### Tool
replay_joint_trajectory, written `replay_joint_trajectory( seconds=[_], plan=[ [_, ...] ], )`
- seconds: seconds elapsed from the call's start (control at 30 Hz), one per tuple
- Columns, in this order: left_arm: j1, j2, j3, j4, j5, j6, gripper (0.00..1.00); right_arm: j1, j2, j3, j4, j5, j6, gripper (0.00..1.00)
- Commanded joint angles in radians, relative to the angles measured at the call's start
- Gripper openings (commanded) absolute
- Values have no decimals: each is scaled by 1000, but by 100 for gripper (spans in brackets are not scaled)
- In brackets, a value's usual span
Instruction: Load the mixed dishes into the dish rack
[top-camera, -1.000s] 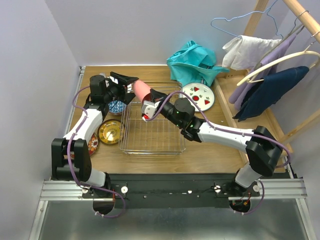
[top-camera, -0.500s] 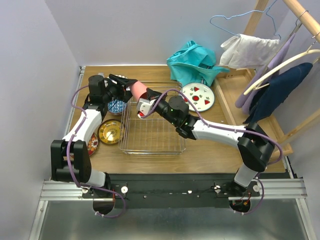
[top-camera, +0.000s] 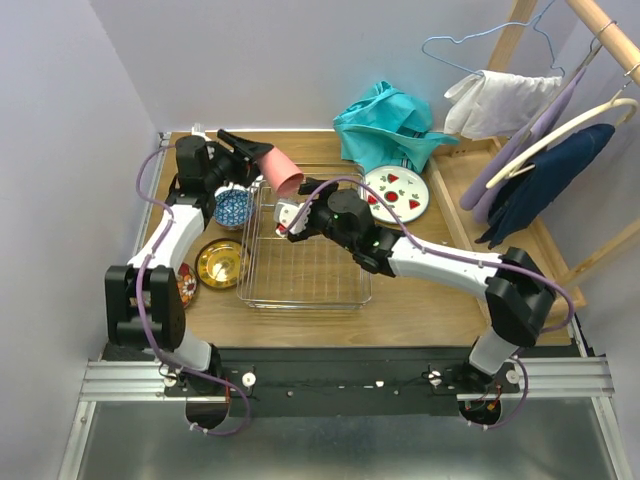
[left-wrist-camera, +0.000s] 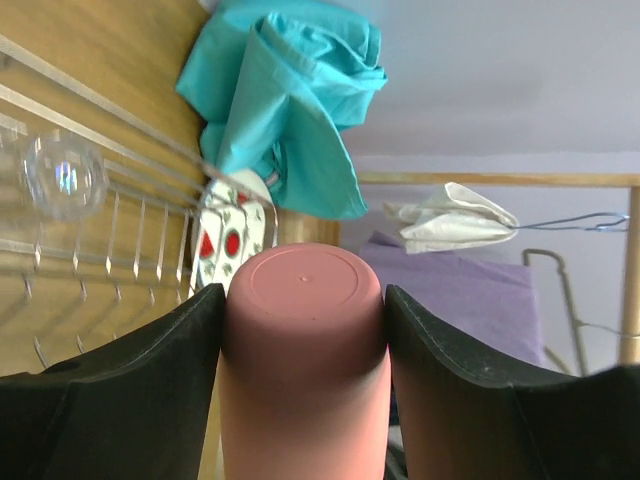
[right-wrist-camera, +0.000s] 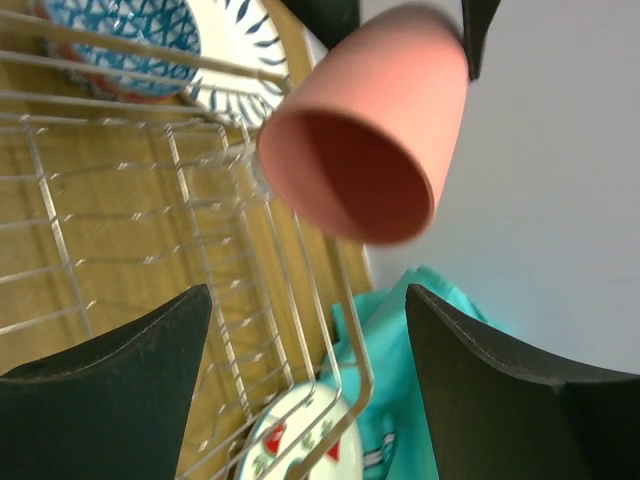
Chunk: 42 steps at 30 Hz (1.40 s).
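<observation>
Pink and smooth-sided, the cup (top-camera: 284, 172) is hanging in the air above the far-left corner of the dish rack (top-camera: 305, 270). Its mouth is tilting down toward the rack's middle. The left end effector (top-camera: 262, 163) is clamping it across the sides near the base. The right end effector (top-camera: 290, 215) is hovering over the rack just below and beside the cup, with its fingers spread apart and holding nothing. In its wrist view the cup's open mouth is facing straight at it.

The likeliest trouble is the cup slipping. It is tapering toward the end being pinched, so a loosening squeeze or a jolt could be sending it sliding out mouth-first.

A clear glass (left-wrist-camera: 65, 177) is sitting at that same rack corner; whether it is inside the wires or just outside, I cannot tell. A dropped cup could be knocking it over.

Letting go from this height is also risky, since the rack's sides are low. The cup could be bouncing or rolling over them onto the tabletop (top-camera: 420, 305), toward the blue patterned bowl (top-camera: 233, 208) just beside the rack.

The two end effectors are also working very near each other. If the right one is closing in on the cup, a misjudged approach could be striking the rim or the left fingers (left-wrist-camera: 150, 390) and twisting the cup out of the pinch.
</observation>
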<state>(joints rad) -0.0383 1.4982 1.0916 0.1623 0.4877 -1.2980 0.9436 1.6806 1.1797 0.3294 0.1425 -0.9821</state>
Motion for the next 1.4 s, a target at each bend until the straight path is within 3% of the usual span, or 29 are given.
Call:
replay_joint_trajectory(
  seconds=[0.0,0.13,0.23,0.4,0.53,0.77,1.1,1.37],
  plan=[
    [3,88,126,76,-8,228,40,3,-133,35,-285,91,228,86],
    [-29,128,231,-6,-26,494,38,-41,-203,17,-462,150,433,88],
    [-69,146,278,-29,-57,667,37,-84,-237,11,-559,163,589,97],
    [-181,184,341,-50,-107,889,35,-143,-234,20,-664,106,791,100],
    [-261,218,337,15,-132,1084,34,-265,-211,44,-731,28,921,100],
    [-313,301,303,175,-195,1246,33,-345,-200,64,-754,-35,964,100],
    [-354,381,188,486,-187,1267,28,-367,-213,15,-765,-37,939,100],
    [-376,430,140,600,-152,1263,28,-388,-194,14,-779,-27,925,100]
  ],
)
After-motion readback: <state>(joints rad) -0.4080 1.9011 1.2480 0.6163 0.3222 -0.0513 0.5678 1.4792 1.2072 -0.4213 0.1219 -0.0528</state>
